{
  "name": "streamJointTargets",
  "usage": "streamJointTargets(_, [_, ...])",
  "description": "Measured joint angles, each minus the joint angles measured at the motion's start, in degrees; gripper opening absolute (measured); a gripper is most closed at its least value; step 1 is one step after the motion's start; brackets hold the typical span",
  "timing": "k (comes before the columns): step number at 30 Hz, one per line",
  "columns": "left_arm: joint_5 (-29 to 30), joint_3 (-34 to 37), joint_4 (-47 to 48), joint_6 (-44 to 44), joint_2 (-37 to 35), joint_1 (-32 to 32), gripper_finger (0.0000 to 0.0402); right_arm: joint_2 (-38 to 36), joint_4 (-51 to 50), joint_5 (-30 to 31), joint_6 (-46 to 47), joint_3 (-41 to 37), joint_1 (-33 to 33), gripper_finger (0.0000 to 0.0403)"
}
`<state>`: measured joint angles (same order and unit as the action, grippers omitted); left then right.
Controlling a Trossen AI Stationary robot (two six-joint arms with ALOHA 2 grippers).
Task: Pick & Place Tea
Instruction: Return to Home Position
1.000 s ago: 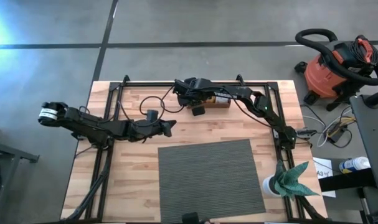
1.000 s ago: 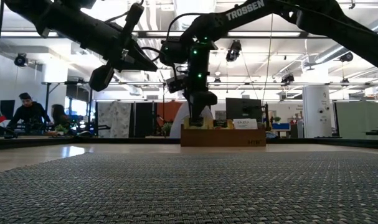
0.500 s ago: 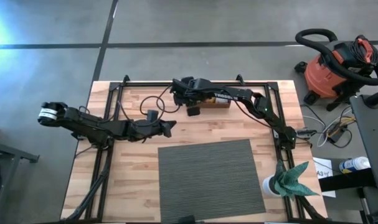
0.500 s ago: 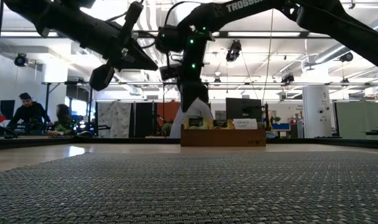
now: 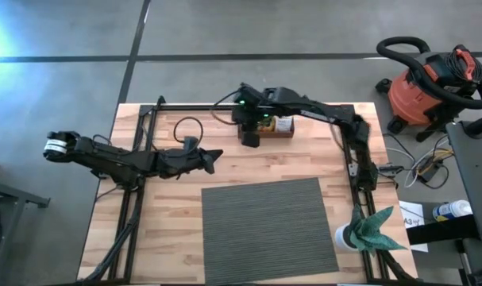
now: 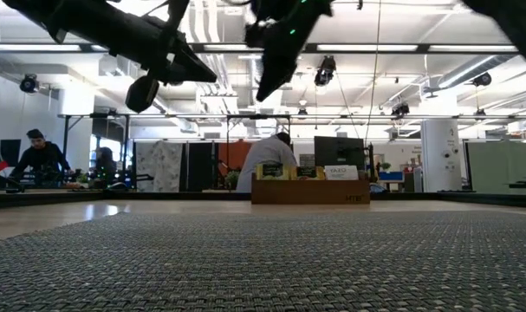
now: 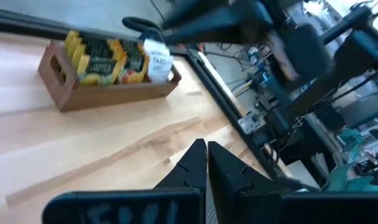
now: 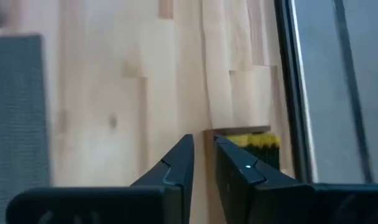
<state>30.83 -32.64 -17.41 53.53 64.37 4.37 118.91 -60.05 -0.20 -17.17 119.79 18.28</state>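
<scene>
Wooden table [image 5: 173, 230], grey mat [image 5: 268, 226], tea [image 7: 104, 56] in tray [image 7: 114, 96], left jaws closed, right jaws narrowly parted

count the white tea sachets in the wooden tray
1: a white sachet stands in one end section of the wooden tray, next to the yellow-green sachets. More white ones could be hidden behind it.

**What sits on and around the table**

A grey mat [image 5: 268, 226] lies on the near part of the wooden table [image 5: 161, 238]. A brown wooden tray [image 6: 310, 191] sits at the far edge. A red vacuum [image 5: 419, 91] stands on the floor, far right. A person [image 6: 39, 156] sits far behind.
</scene>
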Motion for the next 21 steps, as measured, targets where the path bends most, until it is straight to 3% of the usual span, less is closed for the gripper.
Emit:
streamJointTargets(3, [0.02,0.0,0.0,-1.35,-1.48,-0.84,0.0011,-7.3,5.16,-2.16,3.21,-9.38,0.0,0.005])
streamJointTargets(11, [-0.48,0.0,0.53,-6.9,-4.82,-4.25,0.0011,-30.61,26.39,-2.9,18.65,-43.66,-1.22,0.0043])
streamJointTargets(15, [-5.88,0.0,0.51,-9.93,-6.43,-6.8,0.0011,-41.88,33.93,-2.84,27.07,-56.11,-1.72,0.0043])
streamJointTargets(21, [-15.89,0.0,0.54,-11.73,-6.88,-11.69,0.0011,-57.85,41.46,-2.81,35.66,-68.44,-1.82,0.0043])
